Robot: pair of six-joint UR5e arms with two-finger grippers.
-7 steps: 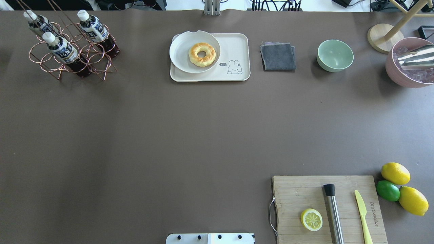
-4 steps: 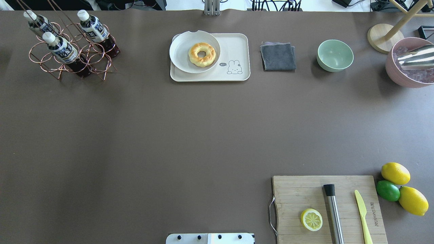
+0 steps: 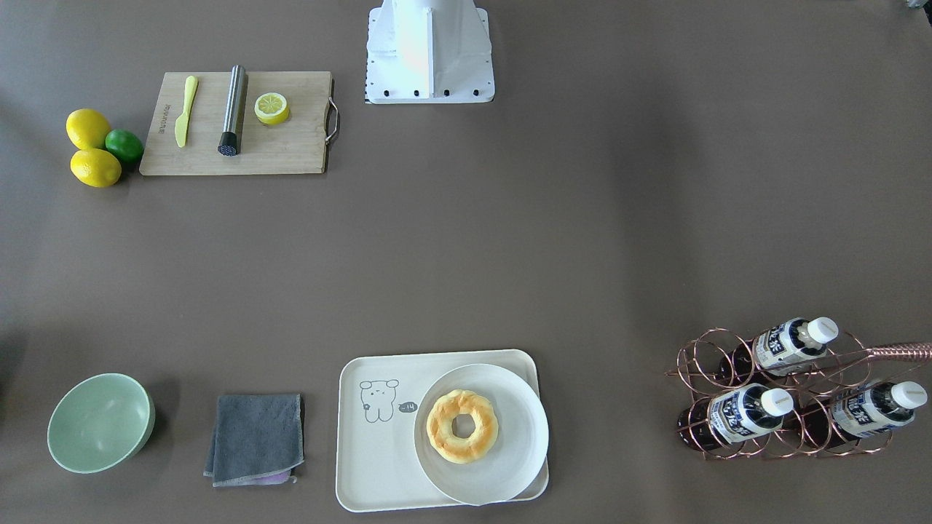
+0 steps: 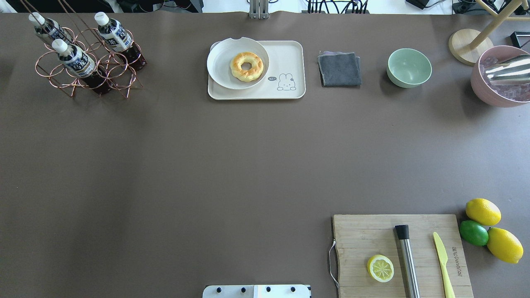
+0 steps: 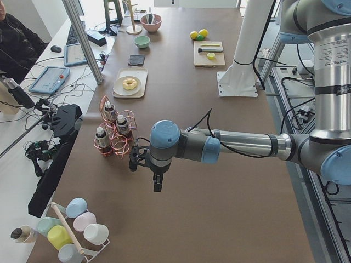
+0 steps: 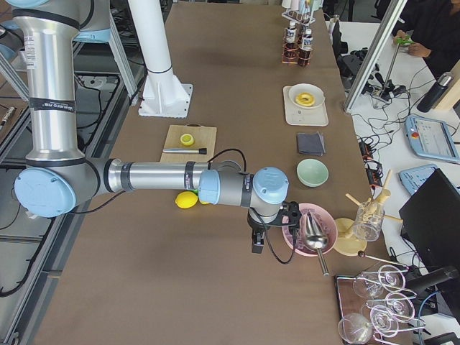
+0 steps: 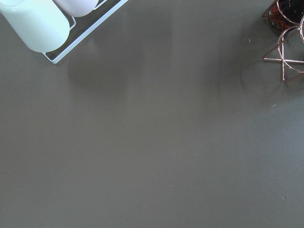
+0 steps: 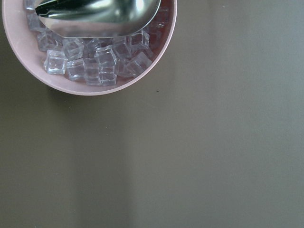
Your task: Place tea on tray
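Silver arm tubes (image 5: 247,143), pale-blue joint caps (image 5: 164,134), apparently a black cable (image 5: 207,112).

the table (image 4: 207,165) had a smooth, matt brown covering. at its far left corner, clear plastic tea bottles (image 4: 76,61) sat in a shiny copper-coloured wire rack (image 4: 108,70). the tray (image 4: 290,54) and plate (image 4: 219,66) were matt cream plastic. the cloth (image 4: 339,69) was soft grey fabric, the cutting board (image 4: 360,236) grained wood under a brushed metal tube (image 4: 408,265). the pink bowl (image 8: 26,54) held glossy clear cubes (image 8: 102,59) and a polished metal scoop (image 8: 99,12).
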